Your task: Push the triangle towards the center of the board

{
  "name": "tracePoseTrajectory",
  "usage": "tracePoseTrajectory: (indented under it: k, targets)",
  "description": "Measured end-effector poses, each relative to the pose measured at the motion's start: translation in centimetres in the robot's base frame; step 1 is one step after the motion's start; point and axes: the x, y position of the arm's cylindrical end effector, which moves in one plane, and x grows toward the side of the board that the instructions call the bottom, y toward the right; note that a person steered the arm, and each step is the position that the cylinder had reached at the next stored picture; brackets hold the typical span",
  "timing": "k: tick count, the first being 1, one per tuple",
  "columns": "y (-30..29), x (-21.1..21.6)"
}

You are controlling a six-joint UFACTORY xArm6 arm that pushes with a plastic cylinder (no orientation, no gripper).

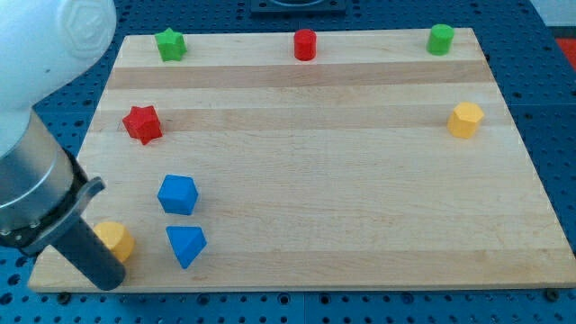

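Note:
The blue triangle (185,245) lies near the view's bottom left of the wooden board (342,180). My rod comes down from the view's left and my tip (108,279) rests at the board's bottom left corner, left of the triangle and apart from it. A yellow block (115,239) sits right beside the rod, partly hidden by it, between my tip and the triangle. A blue cube (177,194) stands just above the triangle.
A red star (142,123) is at the left. A green star (170,43), a red cylinder (305,44) and a green cylinder (440,39) line the top edge. A yellow hexagon (465,119) is at the right. The arm's white body (45,54) fills the top left.

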Motion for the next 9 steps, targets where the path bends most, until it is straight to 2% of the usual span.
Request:
tracePoseTrajectory:
  k: [3,5,7,9]
  targets:
    - [2.9,-1.5]
    - [8.1,-3.0]
    - [12.9,-6.6]
    - [21.6,-9.0]
